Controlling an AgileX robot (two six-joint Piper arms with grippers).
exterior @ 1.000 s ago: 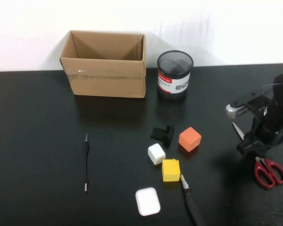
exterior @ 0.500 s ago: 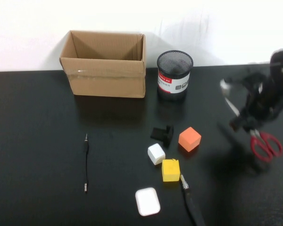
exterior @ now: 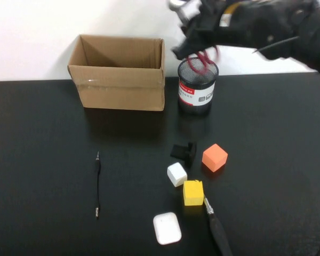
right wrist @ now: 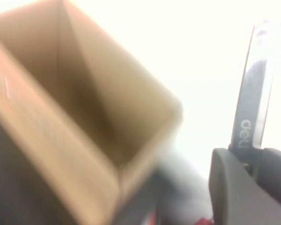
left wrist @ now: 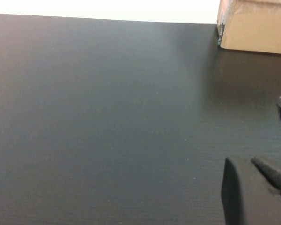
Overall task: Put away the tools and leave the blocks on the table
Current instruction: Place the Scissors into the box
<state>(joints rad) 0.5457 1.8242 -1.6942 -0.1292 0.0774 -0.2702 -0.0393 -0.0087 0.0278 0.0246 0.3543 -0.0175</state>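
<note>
My right gripper (exterior: 194, 38) is high above the black mesh pen cup (exterior: 197, 88), shut on the scissors; their red handles (exterior: 204, 57) hang at the cup's mouth. In the right wrist view the silver blade (right wrist: 254, 103) sticks out from my right gripper (right wrist: 253, 164). The thin black cable (exterior: 97, 184) lies on the black table (exterior: 42, 133) at the left. The thick black-handled screwdriver (exterior: 217, 229) lies at the front, beside the yellow block (exterior: 193, 192). The white block (exterior: 176, 174) and orange block (exterior: 214, 157) sit nearby. My left gripper (left wrist: 253, 178) shows only in its wrist view, low over bare table.
An open cardboard box (exterior: 117, 85) stands at the back, left of the cup; it also shows in the right wrist view (right wrist: 84, 122). A white earbud case (exterior: 167, 228) lies at the front. A small black part (exterior: 183, 151) sits by the orange block.
My right arm has lifted the scissors off the table at the right and swung them up and left, to above the mesh cup. Nothing else has moved.
</note>
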